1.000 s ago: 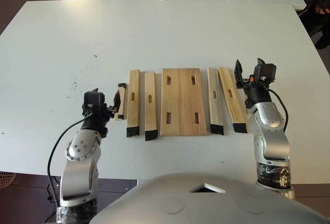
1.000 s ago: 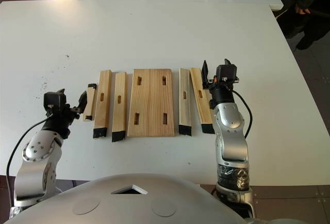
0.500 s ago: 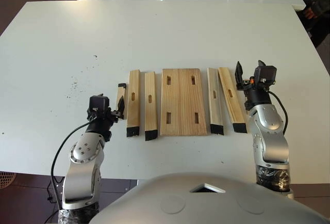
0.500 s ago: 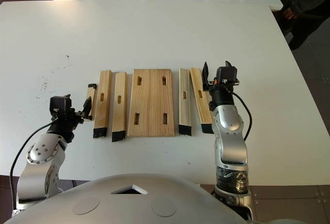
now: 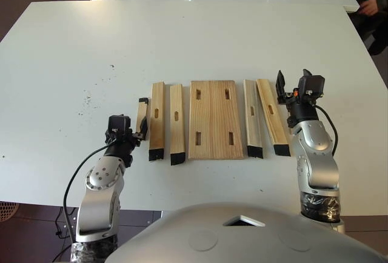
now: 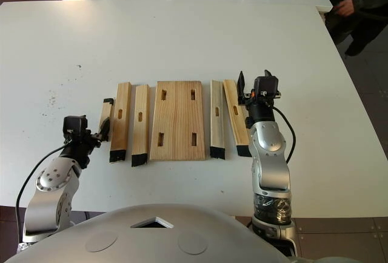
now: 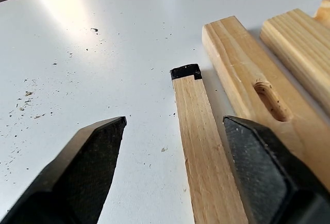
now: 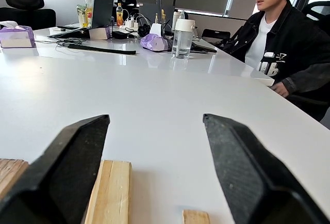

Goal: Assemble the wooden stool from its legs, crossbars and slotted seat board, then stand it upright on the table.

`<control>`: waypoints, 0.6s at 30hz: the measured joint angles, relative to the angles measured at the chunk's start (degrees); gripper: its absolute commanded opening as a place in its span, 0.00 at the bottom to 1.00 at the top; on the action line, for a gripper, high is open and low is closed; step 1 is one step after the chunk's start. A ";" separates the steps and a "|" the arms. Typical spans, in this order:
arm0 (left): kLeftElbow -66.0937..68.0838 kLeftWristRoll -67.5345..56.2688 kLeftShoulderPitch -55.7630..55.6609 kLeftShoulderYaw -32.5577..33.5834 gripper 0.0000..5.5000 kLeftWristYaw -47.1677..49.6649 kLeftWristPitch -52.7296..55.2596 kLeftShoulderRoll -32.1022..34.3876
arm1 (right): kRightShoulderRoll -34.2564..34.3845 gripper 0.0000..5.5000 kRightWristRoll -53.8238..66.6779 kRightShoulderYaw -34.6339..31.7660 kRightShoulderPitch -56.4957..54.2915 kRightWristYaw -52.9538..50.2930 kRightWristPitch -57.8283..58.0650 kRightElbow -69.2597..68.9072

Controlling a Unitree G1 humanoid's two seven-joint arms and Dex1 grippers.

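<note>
- Stool parts lie flat in a row on the white table (image 5: 182,45), unassembled: the slotted seat board (image 5: 212,119) is in the middle, with two legs on each side of it.
- On the robot's left are the outer left leg (image 5: 157,120) and the inner left leg (image 5: 176,123). On its right are the inner right leg (image 5: 252,117) and the outer right leg (image 5: 271,116).
- A short crossbar (image 5: 142,116) lies just beside the outer left leg, on the side away from the board.
- The left gripper (image 7: 174,126) sits low at the crossbar's near end. Its fingers (image 7: 93,152) are spread wide, one on each side of the bar; whether either touches the wood cannot be told.
- Over the last second this gripper has mainly moved down, and now straddles the bar.
- The right gripper (image 5: 293,81) is above the far end of the outer right leg, fingers (image 8: 72,152) wide apart and holding nothing; it has stayed in place.
- All the wooden pieces lie where they were a second ago.
</note>
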 measured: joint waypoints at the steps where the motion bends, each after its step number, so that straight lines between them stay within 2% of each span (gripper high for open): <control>1: 0.00 0.00 -0.02 0.00 0.64 0.00 0.02 0.00 | 0.00 0.61 0.00 0.00 0.00 0.01 0.00 0.00; 18: 1.68 0.06 -0.62 -1.59 0.64 -0.18 4.12 0.73 | 0.01 0.61 -0.01 0.26 0.01 0.18 0.06 -0.06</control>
